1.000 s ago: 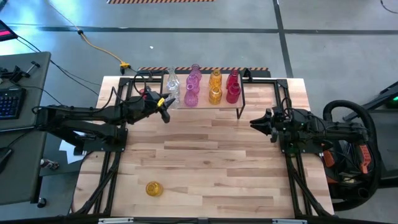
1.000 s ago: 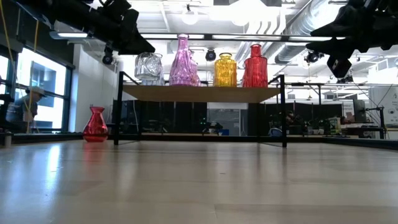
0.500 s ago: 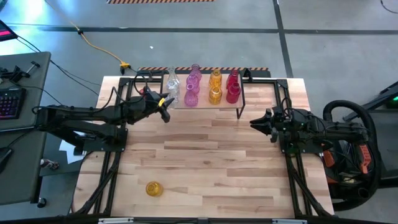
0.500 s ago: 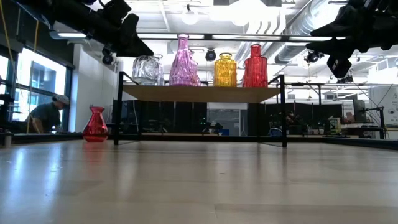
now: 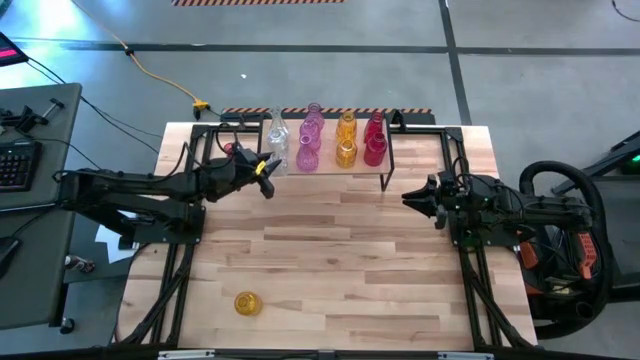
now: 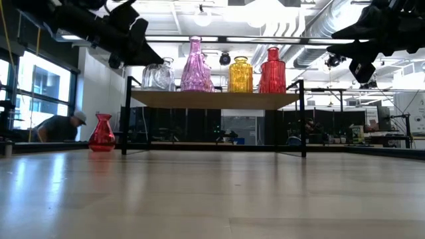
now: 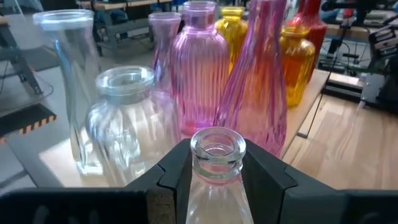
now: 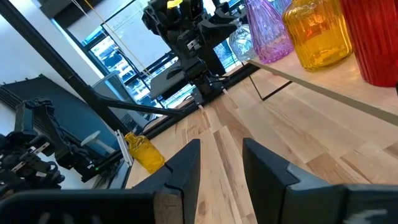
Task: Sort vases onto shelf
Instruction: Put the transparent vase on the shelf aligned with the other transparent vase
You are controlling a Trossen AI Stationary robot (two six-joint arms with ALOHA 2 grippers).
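Note:
The shelf stands at the table's far edge and bears clear, pink, amber and red vases. My left gripper is at the shelf's left end, shut on a clear vase. In the left wrist view that vase's mouth shows between the two fingers. A squat clear vase and a tall pink one stand just beyond it. My right gripper hovers to the right of the shelf, open, with nothing between its fingers. My left gripper pinches the clear vase's narrow neck just under the lip, between its two fingers. The fingers come nearly level from the table's left. The vase stays upright, its base at the height of the shelf top; whether the base touches the board I cannot tell.
An amber vase stands on the table near the front left. A red vase stands on the table left of the shelf. Bare wood stretches between the arms. A person bends down in the room behind.

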